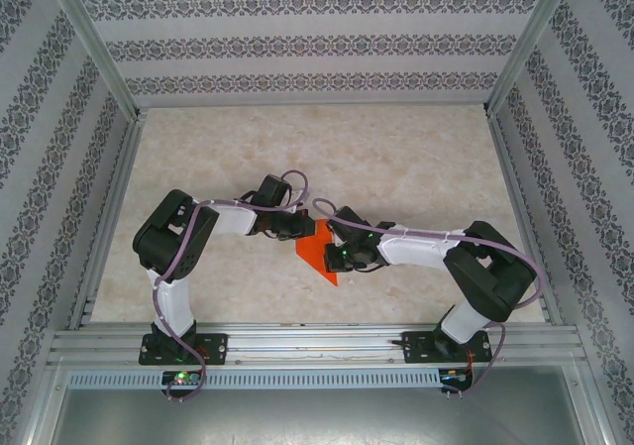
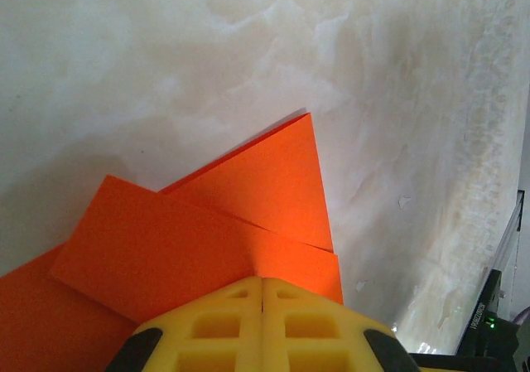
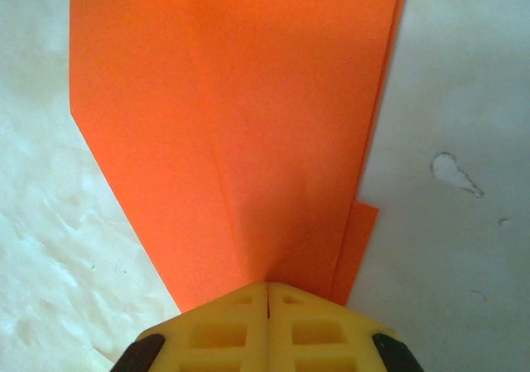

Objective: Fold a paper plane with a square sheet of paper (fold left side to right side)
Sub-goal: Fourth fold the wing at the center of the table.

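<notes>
1. Honestly, there was nothing I could actually read anywhere.
2. Closest thing was a line of tiny white lettering running up a black module [image 2: 501,301] at the lower right of the left wrist view, way too small and blurry to make out.

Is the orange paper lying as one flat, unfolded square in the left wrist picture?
No. The paper shows folded layers that overlap, with creased edges crossing one another.
</notes>
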### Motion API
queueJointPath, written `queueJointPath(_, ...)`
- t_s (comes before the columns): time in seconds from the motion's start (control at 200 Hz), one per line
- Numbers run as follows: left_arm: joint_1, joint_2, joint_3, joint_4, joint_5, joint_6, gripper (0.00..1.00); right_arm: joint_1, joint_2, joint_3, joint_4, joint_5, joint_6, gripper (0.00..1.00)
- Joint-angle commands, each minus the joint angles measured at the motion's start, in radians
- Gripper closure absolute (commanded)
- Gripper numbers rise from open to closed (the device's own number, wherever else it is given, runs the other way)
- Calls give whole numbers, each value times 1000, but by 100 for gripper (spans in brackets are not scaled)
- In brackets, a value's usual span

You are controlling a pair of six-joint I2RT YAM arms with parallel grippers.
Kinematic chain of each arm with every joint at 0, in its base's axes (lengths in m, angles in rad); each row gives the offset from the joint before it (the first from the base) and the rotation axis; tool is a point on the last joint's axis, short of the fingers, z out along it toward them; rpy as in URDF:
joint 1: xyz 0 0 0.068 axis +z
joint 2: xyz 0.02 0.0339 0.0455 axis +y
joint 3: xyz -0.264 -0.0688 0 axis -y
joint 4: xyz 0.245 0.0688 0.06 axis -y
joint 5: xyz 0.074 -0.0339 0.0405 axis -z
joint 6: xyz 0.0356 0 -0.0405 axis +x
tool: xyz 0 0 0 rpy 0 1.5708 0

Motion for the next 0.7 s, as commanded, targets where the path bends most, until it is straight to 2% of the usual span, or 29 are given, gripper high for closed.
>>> queueJointPath(0.0, 2, 34, -10, -70, -69, 37, 100, -15, -16, -34, -99, -14, 2, 100)
queueJointPath(0.34, 2, 42, -27, -59, -65, 44, 100, -114, -156, -81, 88, -177, 48, 100)
queueJointPath(0.515, 0, 38, -28, -58, -65, 44, 100, -109, -94, -75, 202, -233, 91, 100)
queueJointPath(0.694, -1, 37, -28, -58, -66, 41, 100, -88, -5, -25, 238, -215, 99, 100)
